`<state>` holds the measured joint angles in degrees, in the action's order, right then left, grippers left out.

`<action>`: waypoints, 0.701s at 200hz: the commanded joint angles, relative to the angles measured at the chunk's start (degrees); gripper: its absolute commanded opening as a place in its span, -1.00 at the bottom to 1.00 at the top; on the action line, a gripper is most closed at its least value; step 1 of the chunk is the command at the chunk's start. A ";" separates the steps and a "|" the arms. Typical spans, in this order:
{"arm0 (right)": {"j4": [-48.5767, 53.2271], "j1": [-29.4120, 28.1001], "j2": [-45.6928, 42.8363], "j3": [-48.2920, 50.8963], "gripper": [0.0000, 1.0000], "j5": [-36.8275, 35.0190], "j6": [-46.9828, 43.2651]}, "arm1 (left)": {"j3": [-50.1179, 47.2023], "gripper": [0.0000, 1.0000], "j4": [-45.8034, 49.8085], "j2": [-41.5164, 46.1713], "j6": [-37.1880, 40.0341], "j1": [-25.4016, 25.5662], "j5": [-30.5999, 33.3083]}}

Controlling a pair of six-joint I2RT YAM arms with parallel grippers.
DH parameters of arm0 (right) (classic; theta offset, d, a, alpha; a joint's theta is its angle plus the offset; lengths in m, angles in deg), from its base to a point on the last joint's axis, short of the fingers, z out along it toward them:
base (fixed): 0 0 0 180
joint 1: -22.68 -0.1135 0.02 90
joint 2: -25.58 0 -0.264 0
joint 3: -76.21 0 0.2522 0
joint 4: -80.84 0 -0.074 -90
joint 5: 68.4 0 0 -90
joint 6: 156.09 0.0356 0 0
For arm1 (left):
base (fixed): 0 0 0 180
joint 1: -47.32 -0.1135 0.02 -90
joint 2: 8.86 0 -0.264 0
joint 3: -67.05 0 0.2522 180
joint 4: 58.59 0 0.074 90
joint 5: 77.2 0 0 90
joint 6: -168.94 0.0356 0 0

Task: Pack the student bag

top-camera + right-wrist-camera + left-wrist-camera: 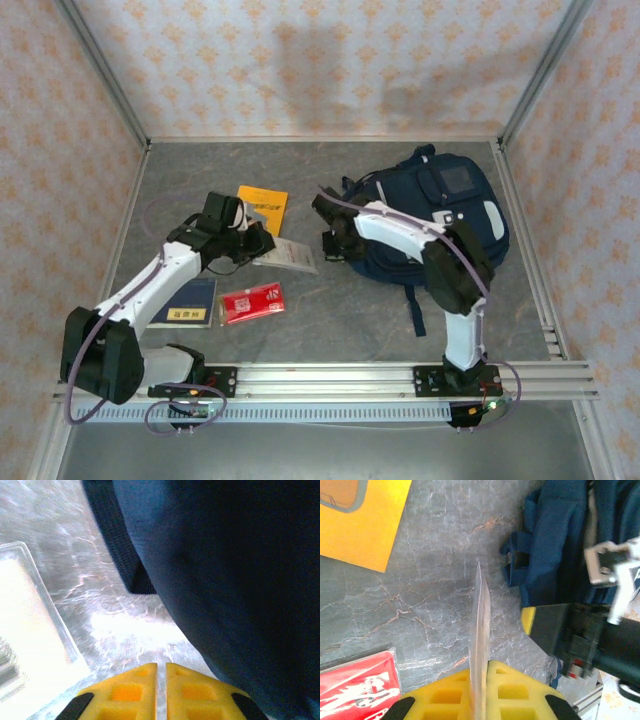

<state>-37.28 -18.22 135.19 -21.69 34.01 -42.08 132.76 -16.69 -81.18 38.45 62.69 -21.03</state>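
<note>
Student bag [410, 185]; thin clear sheet [480, 630], perhaps.

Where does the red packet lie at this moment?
In the top view, the red packet lies flat on the table's left half, just right of the dark blue booklet.

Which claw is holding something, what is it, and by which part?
Left claw pinches the thin clear plastic sleeve by its near edge; right claw appears to hold nothing.
</note>
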 commanded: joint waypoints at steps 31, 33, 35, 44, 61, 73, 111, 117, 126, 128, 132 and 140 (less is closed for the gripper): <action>7.62 0.64 -13.47 -5.03 -0.34 -12.52 -3.49 | 6.13 -1.00 6.70 4.18 1.09 -0.25 4.70; 7.74 0.65 -13.72 -5.28 -0.32 -12.96 -3.70 | 6.52 -1.00 6.96 4.24 1.22 -0.24 4.83; 8.01 0.69 -13.91 -5.54 -0.31 -13.27 -3.90 | 6.86 -1.00 7.16 4.21 1.32 -0.21 4.93; 9.03 0.95 -14.70 -6.95 -0.24 -15.63 -5.02 | 8.65 -1.00 8.47 4.21 1.76 -0.24 5.70; 11.22 1.42 -14.56 -9.69 -0.08 -21.09 -6.79 | 11.64 -1.00 10.89 4.03 2.42 -0.24 7.89; 13.87 2.01 -13.22 -12.38 0.02 -24.90 -7.88 | 13.02 -1.00 12.12 3.85 2.76 -0.25 9.90; 17.01 4.30 -7.12 -18.63 0.39 -28.99 -10.41 | 14.79 -1.00 10.95 2.35 2.37 -0.22 10.41; 17.23 4.71 -5.78 -19.48 0.40 -28.89 -10.39 | 14.83 -1.00 10.53 2.18 2.12 -0.20 10.29; 17.77 5.16 -3.59 -21.39 0.42 -28.04 -10.47 | 14.69 -1.00 10.04 2.01 1.78 -0.23 10.05; 17.79 5.25 -3.14 -21.74 0.42 -27.76 -10.52 | 14.68 -1.00 9.95 1.94 1.74 -0.25 9.95; 17.82 5.31 -2.19 -22.32 0.42 -27.36 -10.90 | 14.68 -1.00 9.81 1.91 1.65 -0.25 9.77; 18.18 5.40 -0.19 -23.54 0.42 -27.27 -11.30 | 14.68 -1.00 9.52 1.83 1.48 -0.15 9.49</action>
<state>-22.86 -13.39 129.72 -41.93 8.92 -51.26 146.02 -7.25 -78.80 39.98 62.71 -12.22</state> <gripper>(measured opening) 0.709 0.080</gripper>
